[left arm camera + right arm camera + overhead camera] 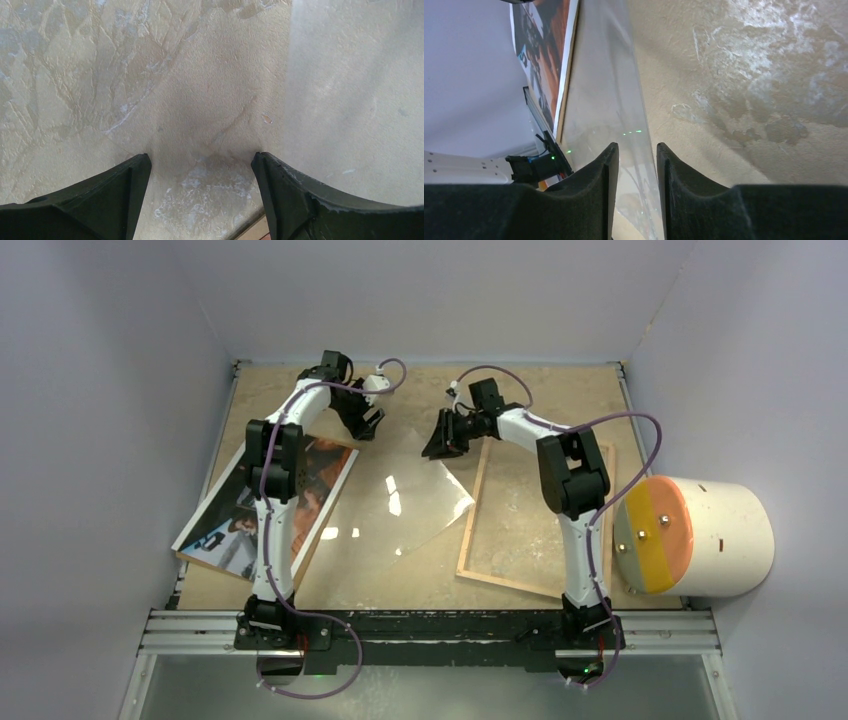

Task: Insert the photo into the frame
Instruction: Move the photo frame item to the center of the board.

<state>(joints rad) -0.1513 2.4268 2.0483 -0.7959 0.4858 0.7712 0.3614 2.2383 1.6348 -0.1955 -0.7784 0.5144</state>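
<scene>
Our left hand (368, 423) hovers with fingers spread above the beige table (560, 390), just beyond the far left corner of the clear transparent plastic sheet (390, 520). Our right hand (438, 447) straddles that sheet's far edge, fingers narrowly parted and not pinching it. The dark, orange-patched glossy photo (225, 525) lies just left of the sheet. The thin light-wood rectangular frame (472, 510) lies flat to its right.

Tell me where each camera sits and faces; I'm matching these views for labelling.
Top external: above and behind the bases, looking down on the table, photo, clear sheet and frame; both arms show.
Left wrist: on the left arm, facing down at the table; the open left gripper shows.
Right wrist: on the right arm, looking along the clear sheet; the right gripper straddles its edge.
Shared: top and right wrist both show photo, clear sheet.
</scene>
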